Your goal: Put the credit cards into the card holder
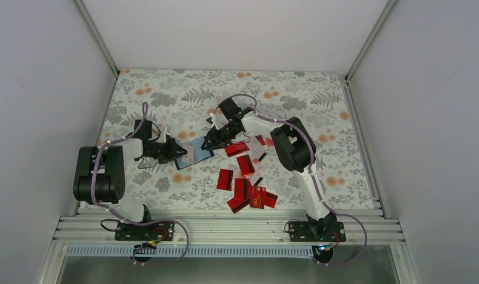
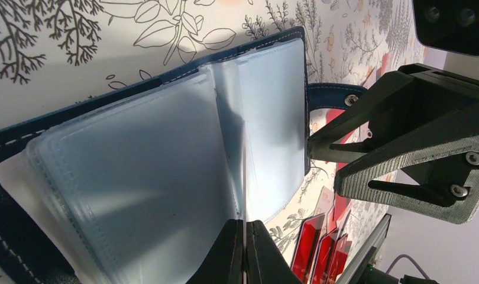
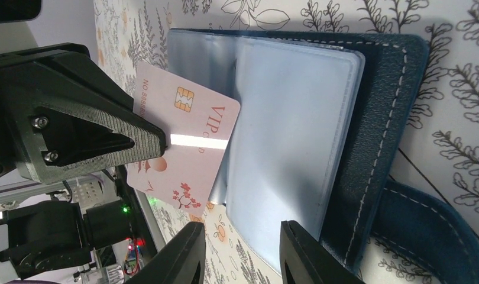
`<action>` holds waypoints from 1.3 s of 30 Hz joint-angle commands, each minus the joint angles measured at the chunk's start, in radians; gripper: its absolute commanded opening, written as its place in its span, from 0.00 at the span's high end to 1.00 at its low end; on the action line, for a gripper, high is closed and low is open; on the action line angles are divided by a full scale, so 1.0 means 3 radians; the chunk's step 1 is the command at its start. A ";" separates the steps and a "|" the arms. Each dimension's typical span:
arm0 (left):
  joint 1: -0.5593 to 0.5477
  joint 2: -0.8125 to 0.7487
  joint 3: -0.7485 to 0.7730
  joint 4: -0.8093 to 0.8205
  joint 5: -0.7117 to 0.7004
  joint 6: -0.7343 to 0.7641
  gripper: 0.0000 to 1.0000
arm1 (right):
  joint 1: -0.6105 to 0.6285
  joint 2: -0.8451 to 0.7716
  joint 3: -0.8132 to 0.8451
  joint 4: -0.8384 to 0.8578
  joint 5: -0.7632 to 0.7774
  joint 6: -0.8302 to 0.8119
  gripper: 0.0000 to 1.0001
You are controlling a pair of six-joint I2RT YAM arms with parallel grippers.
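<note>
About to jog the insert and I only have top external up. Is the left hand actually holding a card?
Observer: Yes. Right wrist shows a pale card with a gold chip and VIP print in the left hand, which is pinched shut on it.
Operator: Is the holder open, and where's the card's free edge?
Observer: The card holder lies open, navy cover underneath. The card's free edge is at the clear sleeves. I can't tell whether it has entered one.
Operator: Right hand?
Observer: The right hand is open at the sleeves' near edge and grips nothing.
</note>
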 commanded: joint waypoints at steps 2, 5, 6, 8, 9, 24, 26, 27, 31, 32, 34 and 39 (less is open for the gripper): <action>0.0019 0.0002 -0.0041 0.0138 0.0029 -0.0007 0.98 | -0.0010 0.0084 0.0002 -0.0031 -0.0016 -0.0092 0.68; 0.0017 0.0034 -0.0040 0.0170 0.0039 -0.0018 0.98 | -0.0012 0.0109 -0.0023 -0.0023 -0.0011 -0.0105 0.68; 0.0015 0.0047 -0.0043 0.0187 0.0054 -0.0023 0.98 | -0.0015 0.0119 -0.0033 -0.0017 -0.0014 -0.0108 0.70; 0.0012 0.0065 -0.0039 0.0221 0.0082 -0.0028 0.98 | -0.0016 0.0133 -0.0046 -0.0012 -0.0017 -0.0109 0.71; 0.0011 0.0071 -0.0036 0.0238 0.0095 -0.0028 0.98 | -0.0017 0.0135 -0.0055 -0.0007 -0.0016 -0.0108 0.72; 0.0012 0.0136 -0.0050 0.0435 0.0109 -0.0132 0.98 | -0.0017 0.0186 -0.0065 -0.0025 -0.0016 -0.0131 0.73; 0.0012 0.0109 -0.0040 0.0371 0.0051 -0.0133 0.98 | -0.0017 0.0184 -0.0071 -0.0026 -0.0012 -0.0131 0.73; 0.0012 0.0084 -0.0043 0.0322 0.0019 -0.0130 0.98 | -0.0014 0.0186 -0.0073 -0.0029 -0.0011 -0.0135 0.73; 0.0009 -0.0052 -0.0162 0.0307 -0.0026 -0.0147 0.98 | -0.0017 0.0186 -0.0089 -0.0023 -0.0015 -0.0132 0.73; 0.0011 -0.0067 -0.0183 0.0310 -0.0018 -0.0134 0.98 | -0.0016 0.0189 -0.0093 -0.0025 -0.0020 -0.0137 0.73; 0.0012 -0.0067 -0.0202 0.0288 -0.0017 -0.0114 0.98 | -0.0017 0.0200 -0.0093 -0.0035 -0.0021 -0.0149 0.73; 0.0012 -0.0141 -0.0211 0.0152 -0.0081 -0.0111 0.98 | -0.0016 0.0205 -0.0093 -0.0068 -0.0019 -0.0184 0.73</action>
